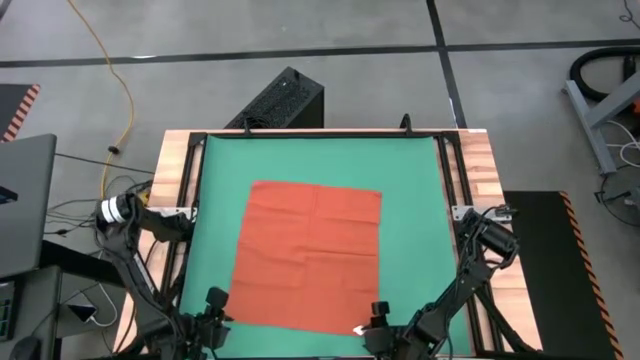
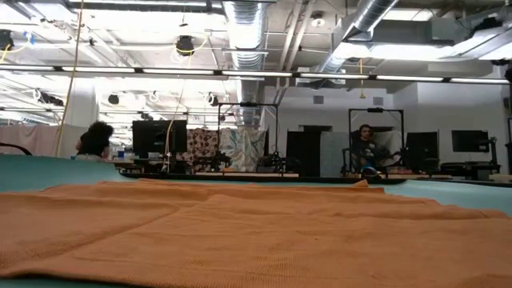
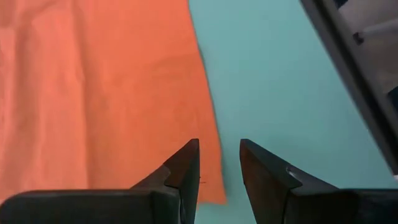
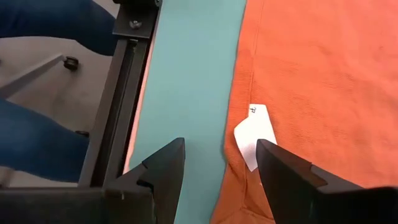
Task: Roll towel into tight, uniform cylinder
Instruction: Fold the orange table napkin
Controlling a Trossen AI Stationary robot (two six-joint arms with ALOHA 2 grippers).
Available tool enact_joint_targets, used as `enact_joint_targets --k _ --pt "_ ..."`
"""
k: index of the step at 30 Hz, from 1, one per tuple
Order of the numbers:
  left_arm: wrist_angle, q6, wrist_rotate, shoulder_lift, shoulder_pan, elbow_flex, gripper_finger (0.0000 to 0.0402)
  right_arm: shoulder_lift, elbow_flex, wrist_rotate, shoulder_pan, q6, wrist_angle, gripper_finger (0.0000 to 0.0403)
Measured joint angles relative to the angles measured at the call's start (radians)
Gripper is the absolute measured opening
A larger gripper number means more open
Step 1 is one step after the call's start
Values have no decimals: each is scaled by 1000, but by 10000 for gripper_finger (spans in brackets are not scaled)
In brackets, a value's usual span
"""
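The orange-red towel (image 1: pixel 308 255) lies spread flat on the green mat (image 1: pixel 410 180). It fills the foreground of the low view (image 2: pixel 240 232). Its small white tag (image 4: pixel 254 134) sticks out at the near right corner (image 1: pixel 358 328). My left gripper (image 1: pixel 215 302) is open over the towel's near left corner, and the towel's side edge (image 3: pixel 208 124) runs between its fingers (image 3: pixel 219 165). My right gripper (image 1: pixel 378 314) is open over the near right corner, with its fingers on either side of the tag and the towel's edge (image 4: pixel 221 155). Neither gripper holds anything.
The mat sits in a black frame (image 1: pixel 195 170) on a wooden table (image 1: pixel 478 170). Bare mat lies on all sides of the towel, widest on the right side. A black box (image 1: pixel 285 100) stands beyond the far edge. People sit far off in the room (image 2: pixel 366 148).
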Motion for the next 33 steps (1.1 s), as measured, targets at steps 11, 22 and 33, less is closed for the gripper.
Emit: enact_joint_targets --k 11,22,33 --pt "-81 -56 2 146 -13 2 105 1 0 7 0 51 -4 222" --pt "-156 -166 89 148 -30 3 45 0 1 4 -8 80 -53 191" --pt "-183 -325 96 148 -32 -26 1 -1 1 5 -20 101 -78 107"
